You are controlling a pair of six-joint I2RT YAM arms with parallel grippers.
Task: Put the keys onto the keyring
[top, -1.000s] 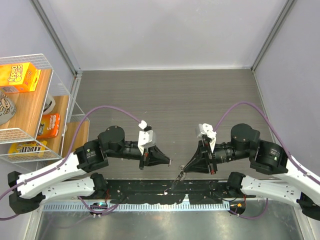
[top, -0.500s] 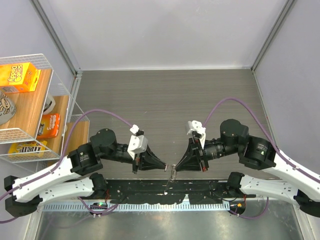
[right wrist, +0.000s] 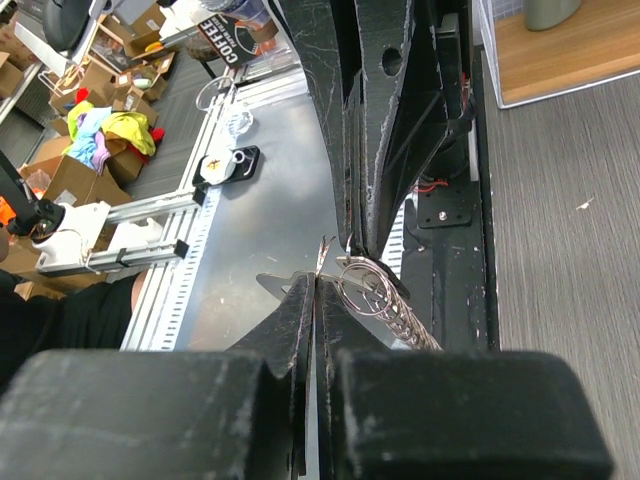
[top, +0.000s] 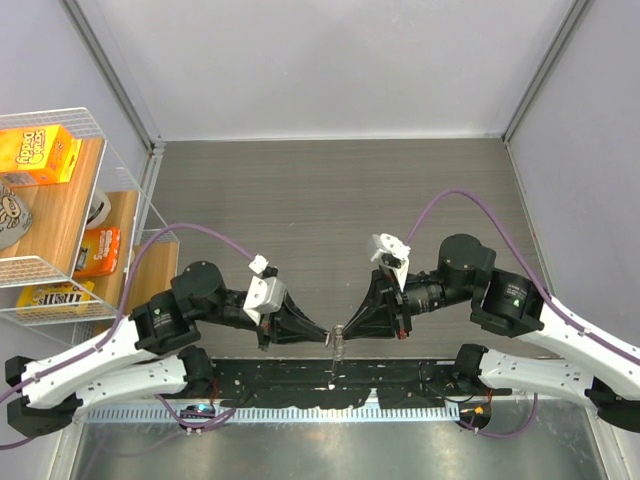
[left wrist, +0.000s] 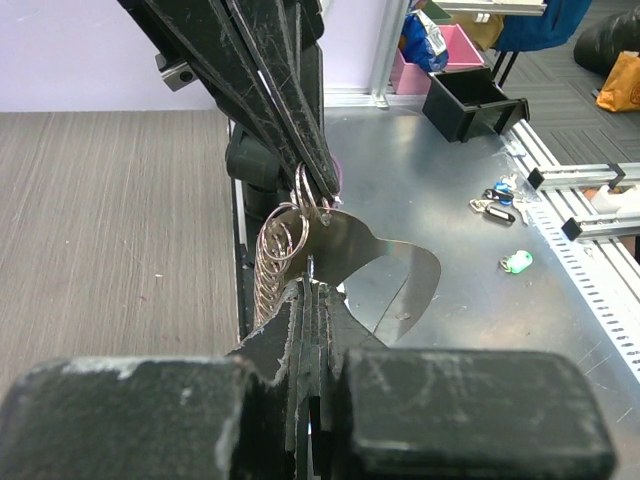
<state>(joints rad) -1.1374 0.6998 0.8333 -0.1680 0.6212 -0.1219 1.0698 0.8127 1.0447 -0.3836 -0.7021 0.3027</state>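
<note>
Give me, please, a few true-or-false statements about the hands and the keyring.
The left hand and right hand meet tip to tip at the near edge of the table. True.
The glittery silver chain of small metal rings lies flat on the table. False: it hangs between the hands.
Both hands are open. False: both are shut, the right on the chain, the left on a flat silver metal key.
A white wire shelf holds an orange box. True.

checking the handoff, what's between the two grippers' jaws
A silver metal keyring chain with a flat silver metal key, clearest in the left wrist view.
</note>
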